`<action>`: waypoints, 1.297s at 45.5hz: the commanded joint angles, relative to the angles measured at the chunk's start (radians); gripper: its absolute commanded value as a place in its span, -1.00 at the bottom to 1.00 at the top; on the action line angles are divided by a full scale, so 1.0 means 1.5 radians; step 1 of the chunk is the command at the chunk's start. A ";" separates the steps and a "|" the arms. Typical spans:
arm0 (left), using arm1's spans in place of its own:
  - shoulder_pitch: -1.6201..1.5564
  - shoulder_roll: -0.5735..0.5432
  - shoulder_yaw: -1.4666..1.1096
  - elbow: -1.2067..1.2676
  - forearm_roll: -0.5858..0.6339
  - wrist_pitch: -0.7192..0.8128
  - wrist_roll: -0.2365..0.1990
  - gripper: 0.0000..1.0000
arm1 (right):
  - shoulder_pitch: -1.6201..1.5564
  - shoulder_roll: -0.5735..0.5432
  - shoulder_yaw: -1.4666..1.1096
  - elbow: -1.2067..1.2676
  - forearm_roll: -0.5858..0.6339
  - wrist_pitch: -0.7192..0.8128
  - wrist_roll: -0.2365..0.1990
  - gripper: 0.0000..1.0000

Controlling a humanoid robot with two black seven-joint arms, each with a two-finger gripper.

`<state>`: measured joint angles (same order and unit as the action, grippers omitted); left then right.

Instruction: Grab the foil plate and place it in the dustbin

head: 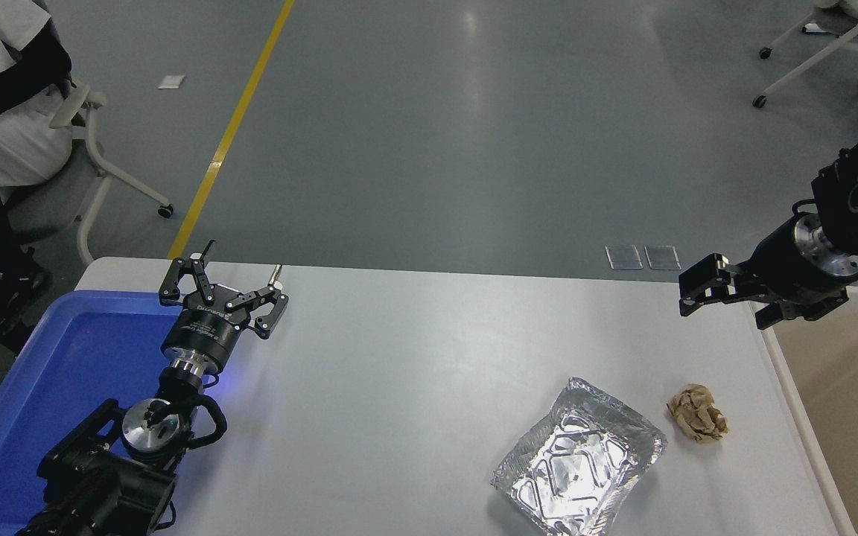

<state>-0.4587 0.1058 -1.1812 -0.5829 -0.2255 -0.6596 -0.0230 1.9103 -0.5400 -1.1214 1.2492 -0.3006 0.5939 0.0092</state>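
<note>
The foil plate (579,467), a shiny silver rectangular tray with a crinkled rim, lies on the white table (414,357) at the front right. The dustbin (792,394), beige with a white rim, stands at the table's right edge. My right gripper (728,301) is open and empty. It hovers above the table's far right corner, next to the bin's far corner and well behind the foil plate. My left gripper (243,258) is open and empty, parked at the lower left beside the blue tray.
A small crumpled brown paper ball (698,414) lies between the foil plate and the dustbin. A blue plastic tray (64,372) sits at the table's left end. A person sits on a chair (94,149) beyond the far left corner.
</note>
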 commanded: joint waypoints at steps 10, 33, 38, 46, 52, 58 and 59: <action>0.000 0.001 0.000 0.000 0.000 0.000 0.000 0.98 | 0.001 -0.001 0.002 0.000 0.001 -0.001 0.001 1.00; 0.000 0.000 0.000 0.000 0.000 0.000 0.000 0.98 | 0.005 -0.021 0.005 -0.021 -0.002 0.001 0.001 1.00; 0.000 0.000 0.000 0.000 0.000 0.000 0.000 0.98 | 0.005 -0.040 0.009 -0.031 -0.002 0.001 0.002 1.00; 0.000 0.000 0.000 0.000 0.000 0.000 0.000 0.98 | -0.029 -0.090 0.064 -0.063 0.000 0.001 0.002 1.00; 0.000 0.000 0.000 0.000 0.000 0.000 0.000 0.98 | -0.042 -0.092 0.073 -0.068 0.000 -0.001 0.002 1.00; 0.000 0.000 0.000 0.000 0.000 0.000 0.000 0.98 | -0.031 -0.092 0.067 -0.068 0.000 0.000 0.002 1.00; 0.000 0.000 0.000 0.000 0.000 0.000 0.000 0.98 | -0.028 -0.092 0.066 -0.068 0.000 0.000 0.002 1.00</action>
<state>-0.4587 0.1059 -1.1811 -0.5829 -0.2255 -0.6596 -0.0229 1.8683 -0.6577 -1.0367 1.1627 -0.3014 0.5936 0.0120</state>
